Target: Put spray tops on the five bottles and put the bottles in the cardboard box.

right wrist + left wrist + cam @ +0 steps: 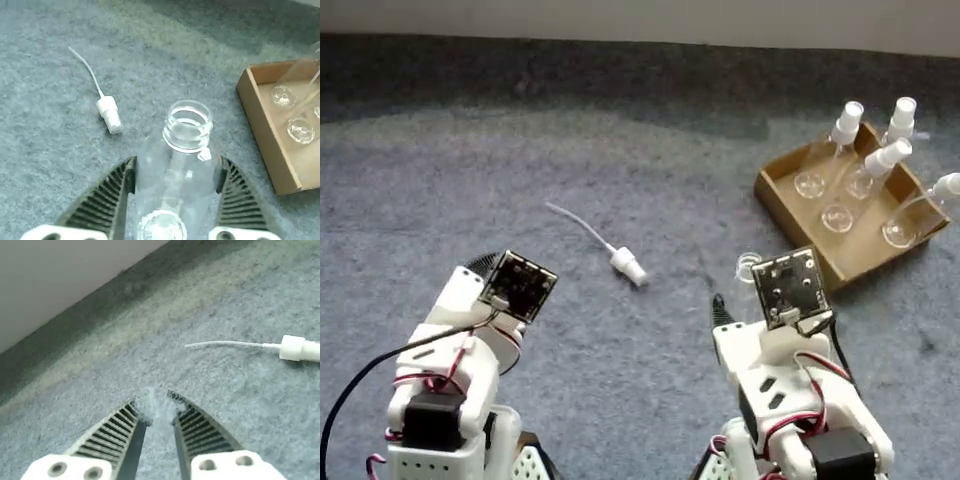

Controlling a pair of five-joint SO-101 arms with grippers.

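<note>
Four clear bottles (835,160) with white spray tops lean in the cardboard box (790,228). The fifth bottle (187,125), uncapped, sits between the right gripper (176,167) fingers. A loose spray top (628,266) lies on its side nearby.

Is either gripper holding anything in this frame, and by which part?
The right gripper holds an uncapped bottle by its body, a jaw against each side below the neck. The left gripper holds nothing.

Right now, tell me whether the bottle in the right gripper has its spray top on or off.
Off. The bottle in the right gripper has a bare, open neck; a spray top lies loose on the carpet.
</note>
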